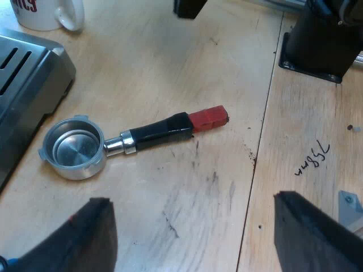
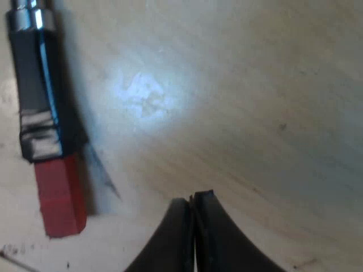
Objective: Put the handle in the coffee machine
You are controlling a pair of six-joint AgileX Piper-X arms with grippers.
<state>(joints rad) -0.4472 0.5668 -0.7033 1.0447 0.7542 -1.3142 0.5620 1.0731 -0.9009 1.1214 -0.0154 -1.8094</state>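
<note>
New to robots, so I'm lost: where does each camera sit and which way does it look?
Left wrist view: on the left arm, looking down at the holder lying loose on the table by the espresso machine, a mug beyond; left gripper open.
Right wrist view: on the right arm, low over the table, facing the holder's red end; right gripper shut.
Both show the holder's red end and the table.

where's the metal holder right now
In the left wrist view the metal holder lies loose on the table, cup end beside the espresso machine; its red end is near the shut right gripper.
</note>
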